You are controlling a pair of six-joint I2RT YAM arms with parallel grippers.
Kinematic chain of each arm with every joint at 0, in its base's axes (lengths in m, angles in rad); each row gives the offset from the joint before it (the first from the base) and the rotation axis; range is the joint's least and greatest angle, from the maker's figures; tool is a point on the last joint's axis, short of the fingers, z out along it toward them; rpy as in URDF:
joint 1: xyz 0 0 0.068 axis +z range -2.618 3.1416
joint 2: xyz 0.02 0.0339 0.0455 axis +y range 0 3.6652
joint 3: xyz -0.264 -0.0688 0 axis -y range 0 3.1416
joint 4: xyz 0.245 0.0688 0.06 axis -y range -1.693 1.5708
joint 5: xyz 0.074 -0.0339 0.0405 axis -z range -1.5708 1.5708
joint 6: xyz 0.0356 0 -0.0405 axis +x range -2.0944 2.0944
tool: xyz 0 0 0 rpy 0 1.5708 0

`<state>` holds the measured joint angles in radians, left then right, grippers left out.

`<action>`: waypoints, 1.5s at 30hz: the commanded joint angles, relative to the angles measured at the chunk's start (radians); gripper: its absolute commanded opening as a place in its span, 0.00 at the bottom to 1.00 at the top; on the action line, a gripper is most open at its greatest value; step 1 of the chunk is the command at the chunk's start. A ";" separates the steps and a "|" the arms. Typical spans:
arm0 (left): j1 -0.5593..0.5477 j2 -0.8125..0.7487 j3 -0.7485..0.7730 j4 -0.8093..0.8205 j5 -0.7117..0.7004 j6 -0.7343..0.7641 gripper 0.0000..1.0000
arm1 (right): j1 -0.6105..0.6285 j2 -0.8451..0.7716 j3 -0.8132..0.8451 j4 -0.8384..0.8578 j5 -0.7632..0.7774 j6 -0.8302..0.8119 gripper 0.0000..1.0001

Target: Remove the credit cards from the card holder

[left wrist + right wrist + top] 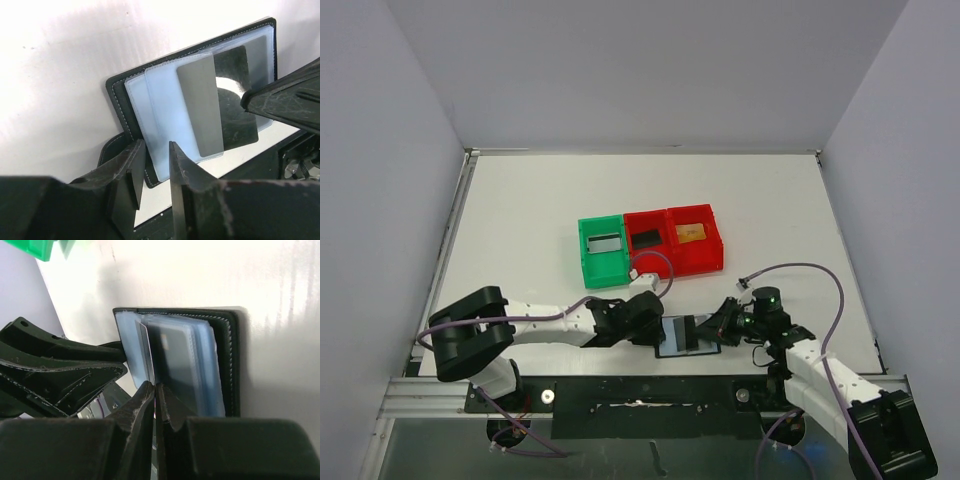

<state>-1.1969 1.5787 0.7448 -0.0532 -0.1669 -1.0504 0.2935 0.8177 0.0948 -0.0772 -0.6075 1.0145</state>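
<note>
The black card holder (pixel 688 335) lies open near the table's front edge, between my two grippers. In the left wrist view its blue-grey pockets (pixel 165 115) hold a glossy black credit card. My left gripper (pixel 157 145) is at the holder's (pixel 116 90) near corner, jaws slightly apart. My right gripper (pixel 156 386) is shut on the edge of the black card. Both the left gripper (pixel 660 328) and the right gripper (pixel 716 326) show from above.
Behind the holder stands a row of bins: a green one (pixel 603 262) with a greyish card, a red one (pixel 648 252) with a black card, and another red one (pixel 698 255) with a tan-gold card. A metal rail (pixel 640 395) runs along the front edge.
</note>
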 commanded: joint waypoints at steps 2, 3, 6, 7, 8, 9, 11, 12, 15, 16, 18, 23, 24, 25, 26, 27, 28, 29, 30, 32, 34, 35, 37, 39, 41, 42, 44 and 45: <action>-0.003 -0.045 0.088 -0.094 -0.076 0.062 0.28 | 0.013 0.040 -0.014 0.217 -0.023 0.084 0.04; -0.003 -0.047 0.092 -0.081 -0.071 0.068 0.28 | 0.020 0.051 -0.016 0.224 -0.019 0.088 0.04; -0.003 -0.049 0.081 0.002 -0.038 0.085 0.29 | 0.048 0.082 -0.005 0.225 0.004 0.081 0.05; -0.003 -0.046 0.077 0.029 -0.025 0.093 0.29 | 0.057 0.091 -0.004 0.228 0.010 0.081 0.05; -0.003 -0.040 0.076 0.053 -0.009 0.099 0.29 | 0.064 0.099 -0.002 0.230 0.015 0.081 0.05; -0.003 -0.032 0.078 0.073 0.008 0.106 0.29 | 0.069 0.105 -0.003 0.233 0.020 0.083 0.05; -0.001 -0.003 0.094 0.086 0.047 0.131 0.29 | 0.076 0.115 -0.009 0.244 0.024 0.088 0.05; -0.001 0.016 0.106 0.084 0.053 0.141 0.29 | 0.076 0.116 -0.012 0.252 0.025 0.091 0.05; 0.000 0.069 0.117 0.092 0.068 0.147 0.22 | 0.081 0.119 -0.013 0.258 0.025 0.094 0.05; 0.000 0.080 0.113 0.099 0.071 0.139 0.20 | 0.083 0.118 -0.012 0.260 0.025 0.094 0.05; 0.003 0.102 0.110 0.092 0.071 0.121 0.11 | 0.083 0.119 -0.011 0.256 0.023 0.094 0.05; 0.004 0.115 0.102 -0.002 0.022 0.075 0.00 | 0.084 0.105 -0.011 0.252 0.029 0.097 0.08; 0.003 0.104 0.086 -0.001 0.016 0.064 0.00 | 0.085 0.102 -0.011 0.255 0.029 0.099 0.08; 0.003 0.092 0.071 0.004 0.012 0.054 0.00 | 0.084 0.099 -0.010 0.254 0.029 0.099 0.08; 0.005 0.080 0.052 0.016 0.011 0.047 0.00 | 0.085 0.098 -0.010 0.254 0.029 0.099 0.09; 0.005 0.070 0.028 0.027 0.010 0.040 0.00 | 0.087 0.098 -0.008 0.255 0.028 0.098 0.09; 0.008 0.062 0.014 0.037 0.010 0.035 0.00 | 0.086 0.099 -0.008 0.258 0.026 0.098 0.10; 0.009 0.061 0.002 0.045 0.012 0.031 0.00 | 0.087 0.100 -0.008 0.261 0.024 0.098 0.11; 0.009 0.064 -0.006 0.050 0.014 0.029 0.00 | 0.088 0.102 -0.007 0.264 0.023 0.098 0.13; 0.010 0.077 -0.011 0.063 0.021 0.029 0.00 | 0.091 0.110 -0.004 0.272 0.022 0.098 0.17; 0.009 0.094 -0.006 0.070 0.033 0.033 0.00 | 0.095 0.121 0.001 0.280 0.022 0.097 0.18; 0.007 0.100 -0.003 0.068 0.035 0.033 0.00 | 0.098 0.129 0.004 0.283 0.022 0.096 0.19; 0.005 0.111 0.005 0.063 0.036 0.033 0.00 | 0.107 0.146 0.012 0.290 0.023 0.094 0.22; 0.006 0.111 0.007 0.058 0.034 0.032 0.00 | 0.116 0.167 0.017 0.309 0.025 0.093 0.23; 0.006 0.106 0.004 0.059 0.033 0.030 0.00 | 0.121 0.196 0.026 0.324 0.025 0.090 0.23; 0.005 0.104 0.003 0.059 0.031 0.029 0.00 | 0.123 0.208 0.031 0.330 0.025 0.089 0.22; 0.005 0.100 -0.001 0.057 0.031 0.028 0.00 | 0.129 0.221 0.036 0.342 0.036 0.094 0.20; 0.005 0.097 -0.003 0.056 0.030 0.029 0.00 | 0.134 0.218 0.035 0.347 0.045 0.100 0.20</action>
<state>-1.1904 1.6531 0.7620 0.0517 -0.1261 -1.0283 0.4114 1.0245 0.0948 0.1989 -0.5823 1.1088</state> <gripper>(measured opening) 0.010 0.210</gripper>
